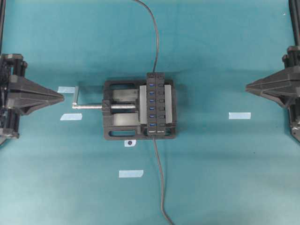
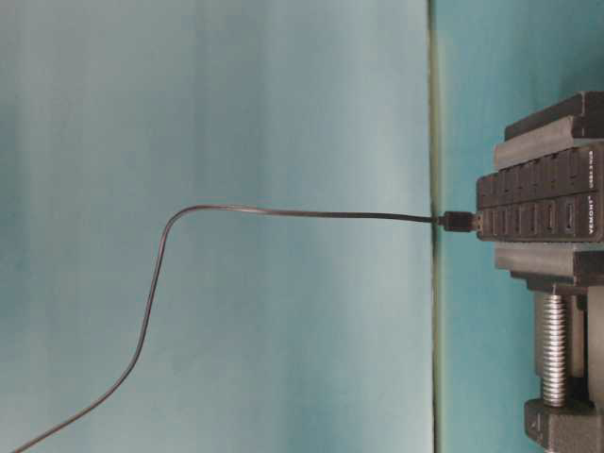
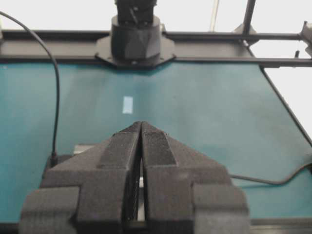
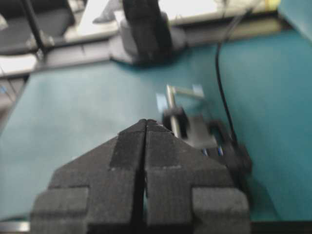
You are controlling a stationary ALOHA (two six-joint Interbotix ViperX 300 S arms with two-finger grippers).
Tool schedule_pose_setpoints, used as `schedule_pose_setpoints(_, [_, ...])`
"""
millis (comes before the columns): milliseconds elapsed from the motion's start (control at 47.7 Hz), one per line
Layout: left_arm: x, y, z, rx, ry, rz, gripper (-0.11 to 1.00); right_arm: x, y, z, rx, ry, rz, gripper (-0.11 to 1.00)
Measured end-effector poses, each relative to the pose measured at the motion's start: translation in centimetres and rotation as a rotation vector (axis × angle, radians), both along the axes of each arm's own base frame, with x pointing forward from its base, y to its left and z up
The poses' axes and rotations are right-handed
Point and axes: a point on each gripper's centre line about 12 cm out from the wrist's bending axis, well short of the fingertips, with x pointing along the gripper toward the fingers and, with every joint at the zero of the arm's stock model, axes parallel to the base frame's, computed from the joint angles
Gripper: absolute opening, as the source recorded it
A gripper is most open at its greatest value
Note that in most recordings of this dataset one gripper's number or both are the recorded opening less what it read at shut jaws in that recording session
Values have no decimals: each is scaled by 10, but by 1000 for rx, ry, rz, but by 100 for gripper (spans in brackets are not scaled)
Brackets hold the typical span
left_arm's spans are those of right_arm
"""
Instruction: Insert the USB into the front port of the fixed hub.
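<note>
Hub: long narrow black bar-shaped USB hub with a row of blue ports (image 1: 155, 104) is sitting clamped in a wider black vise with a silver screw and crank (image 1: 117, 107) at the middle of the teal tabletop (image 1: 225, 178).
Plug: small black rectangular USB plug (image 2: 460, 221) is sitting at the hub's front end, apparently seated in the port; its long thin dark grey cable (image 2: 283, 212) is trailing off across the tabletop.
Left tool (image 3: 141, 127): is moving in the air, closed and empty, well apart from the vise.
Right tool (image 4: 146, 124): is moving in the air, closed and empty, well apart from the hub.
Progress: insertion is looking complete, judging by the plug meeting the hub.
Handling advice: keeping both tools clear of the cable is advisable, as a snag could pull the plug out.
</note>
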Motion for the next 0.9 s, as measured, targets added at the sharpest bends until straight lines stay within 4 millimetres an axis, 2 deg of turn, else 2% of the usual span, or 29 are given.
schedule_pose_setpoints(210, [17,0,0,3,106,1,0,7,-18,14,-11,163,-87,-1])
schedule_pose_setpoints(377, [30,-1,-5,6,179,0,0,14,-27,9,-9,282,-122,-1])
schedule_pose_setpoints(566, [40,-2,-8,7,216,-3,0,32,-31,0,-10,364,-117,-1])
schedule_pose_setpoints(901, [48,-3,-17,7,258,-8,0,77,-39,-9,-148,462,-67,-1])
